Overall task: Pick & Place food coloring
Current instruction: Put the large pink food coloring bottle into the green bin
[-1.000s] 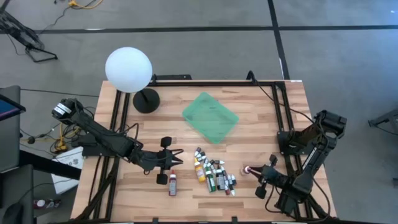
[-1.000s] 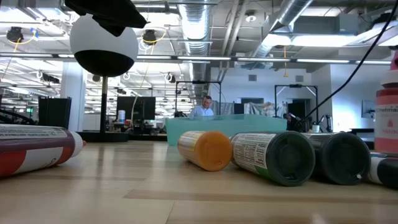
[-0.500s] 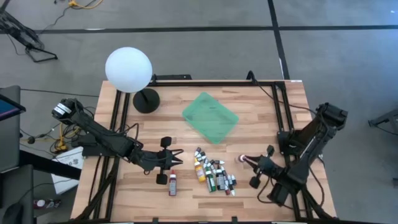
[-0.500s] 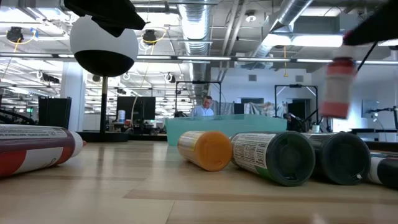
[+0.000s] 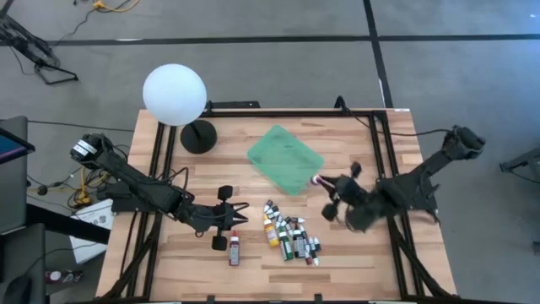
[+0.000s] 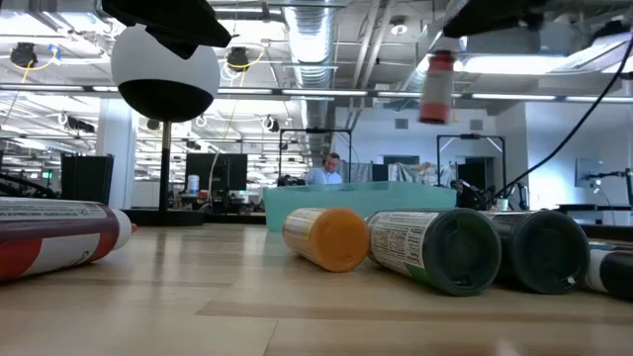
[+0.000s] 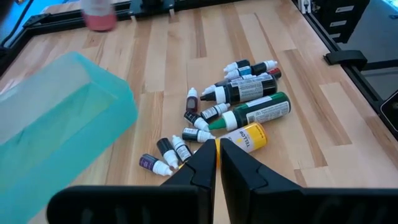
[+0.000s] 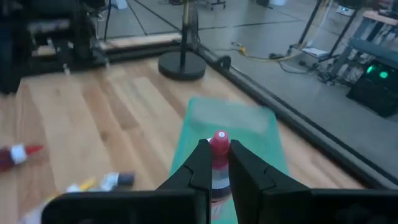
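Observation:
My right gripper [image 5: 321, 181] is shut on a small pink-capped food coloring bottle [image 6: 436, 87] and holds it in the air beside the near-right edge of the green tray [image 5: 285, 159]. The other food coloring bottles lie on their sides in a pile [image 5: 291, 236] on the table. One red tube [image 5: 234, 250] lies apart to their left. My left gripper [image 5: 243, 209] hovers shut left of the pile, touching nothing, and its wrist view looks down on the pile [image 7: 239, 109]. My right gripper pinches the bottle's body just under its pink cap [image 8: 218, 163] between the two fingers [image 8: 244, 167]. The fingers come from the table's right, slanting a little downward. The bottle is lifted clear of the table, about upright with its cap [image 8: 219, 139] up.
A white globe lamp [image 5: 175, 95] on a black round base [image 5: 198, 135] stands at the far left of the table. Black frame rails [image 5: 381, 160] run along the table's sides. Bare wood lies between the tray and the pile.
My right gripper has risen and swung from the near right of the table toward the tray, carrying the pink-capped bottle, which has gone up well clear of the table. The gripper has stayed shut on it. My left arm has kept still.

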Controlling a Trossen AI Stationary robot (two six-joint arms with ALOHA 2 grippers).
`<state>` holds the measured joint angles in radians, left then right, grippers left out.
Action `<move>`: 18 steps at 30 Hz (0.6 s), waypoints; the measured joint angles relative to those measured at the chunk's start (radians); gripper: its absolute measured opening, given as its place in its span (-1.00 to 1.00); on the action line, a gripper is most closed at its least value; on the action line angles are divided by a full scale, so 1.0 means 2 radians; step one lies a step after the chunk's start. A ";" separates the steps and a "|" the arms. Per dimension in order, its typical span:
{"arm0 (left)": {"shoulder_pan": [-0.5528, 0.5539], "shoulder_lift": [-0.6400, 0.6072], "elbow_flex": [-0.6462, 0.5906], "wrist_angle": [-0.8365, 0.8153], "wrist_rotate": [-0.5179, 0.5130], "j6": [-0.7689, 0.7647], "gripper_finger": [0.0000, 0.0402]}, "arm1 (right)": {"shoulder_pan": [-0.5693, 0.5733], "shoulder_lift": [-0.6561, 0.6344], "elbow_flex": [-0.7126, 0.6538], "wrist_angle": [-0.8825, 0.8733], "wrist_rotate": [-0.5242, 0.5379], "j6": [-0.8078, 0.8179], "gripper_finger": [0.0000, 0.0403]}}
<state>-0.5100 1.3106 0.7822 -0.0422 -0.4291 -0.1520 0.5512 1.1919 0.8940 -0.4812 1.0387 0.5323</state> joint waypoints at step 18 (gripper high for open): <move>0.000 0.000 0.000 0.000 -0.012 0.003 -0.92 | -0.334 0.095 0.000 0.313 -0.338 -0.267 -0.87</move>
<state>-0.5102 1.3106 0.7822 -0.0415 -0.4536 -0.1455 -0.1174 1.3814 0.8944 0.1453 0.3623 -0.0008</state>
